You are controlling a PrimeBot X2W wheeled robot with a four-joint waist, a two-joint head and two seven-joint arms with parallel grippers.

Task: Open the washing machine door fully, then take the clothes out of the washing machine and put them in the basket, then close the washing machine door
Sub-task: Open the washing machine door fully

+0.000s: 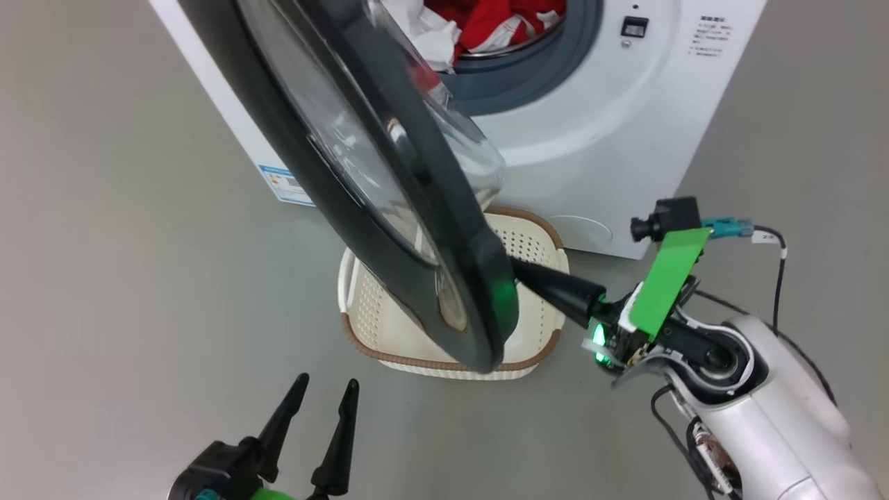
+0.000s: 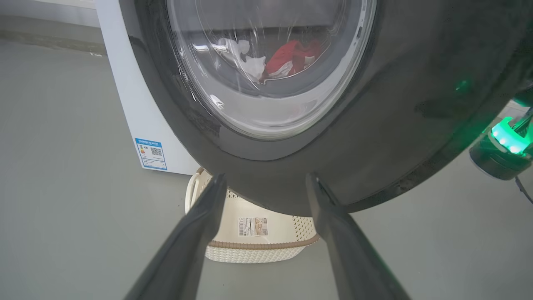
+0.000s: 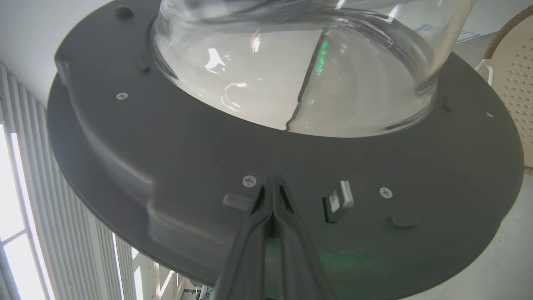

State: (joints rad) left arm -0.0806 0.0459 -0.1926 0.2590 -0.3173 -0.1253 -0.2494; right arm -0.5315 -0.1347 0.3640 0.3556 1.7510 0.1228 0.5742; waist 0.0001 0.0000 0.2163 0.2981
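Door point(image 1: 479, 278) half open, hanging over basket point(image 1: 528, 239). Rigid, heavy swing, glossy rim likely slippery: push the inner face near latch point(image 3: 338, 202), not the glass. Right gripper point(image 3: 272, 187) pressed together at inner face. Left gripper point(image 1: 327, 380) spread, empty.

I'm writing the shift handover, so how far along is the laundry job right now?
Done: the washing machine door is unlatched and stands partway open. In hand: the shut right gripper rests its tips against the door's inner face, and the left gripper hangs open. Left: opening it fully, moving the clothes from the washing machine to the basket, then closing the door.
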